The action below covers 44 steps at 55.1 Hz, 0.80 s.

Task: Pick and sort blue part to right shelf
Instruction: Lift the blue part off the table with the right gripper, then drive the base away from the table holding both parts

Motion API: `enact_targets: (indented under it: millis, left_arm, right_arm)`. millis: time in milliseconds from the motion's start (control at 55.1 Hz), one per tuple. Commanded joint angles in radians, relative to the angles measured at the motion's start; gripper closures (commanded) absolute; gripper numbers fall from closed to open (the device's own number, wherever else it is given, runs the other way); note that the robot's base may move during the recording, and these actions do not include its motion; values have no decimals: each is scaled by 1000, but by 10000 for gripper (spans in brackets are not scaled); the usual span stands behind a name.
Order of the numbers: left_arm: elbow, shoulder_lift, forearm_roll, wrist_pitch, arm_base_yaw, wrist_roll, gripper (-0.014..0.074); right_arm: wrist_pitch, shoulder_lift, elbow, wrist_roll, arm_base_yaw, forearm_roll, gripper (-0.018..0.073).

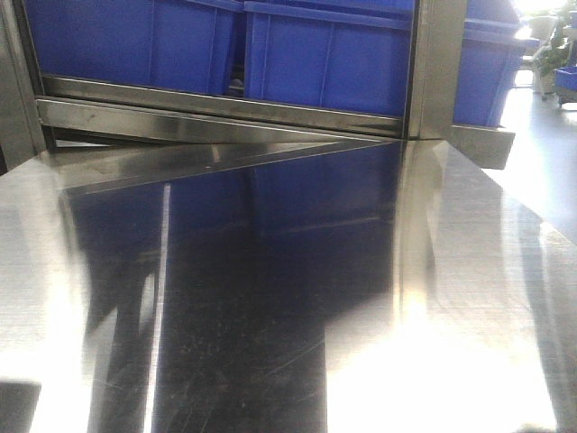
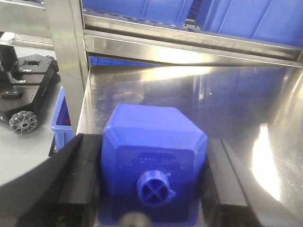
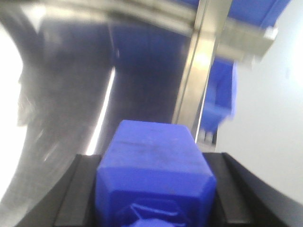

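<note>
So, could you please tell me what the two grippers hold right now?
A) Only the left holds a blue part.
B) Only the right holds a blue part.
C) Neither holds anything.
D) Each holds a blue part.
D: the left gripper is shut on a blue part, and the right gripper on a second blue part.

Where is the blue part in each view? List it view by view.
Front: not in it.
Left wrist: blue part bottom centre, between the left jaws.
Right wrist: a second blue part bottom centre, between the right jaws.
Shared: blue bins at the top.
</note>
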Motion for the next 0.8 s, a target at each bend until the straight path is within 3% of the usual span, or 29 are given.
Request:
enact_targets:
  millis: [0,200,781]
  left_arm:
    - [-31,-2,-5,-98,-7,2,263]
    - [-31,-2,-5,-98,-7,2,263]
    - [-31,-2,-5,-94,-7,2,263]
  right_arm:
    - [-147,-118,29,-9,-2,-56,437]
    - [-167,-226,82,-9,-2,-75,437]
    - [-184,-226,82,-9,-2,-78,437]
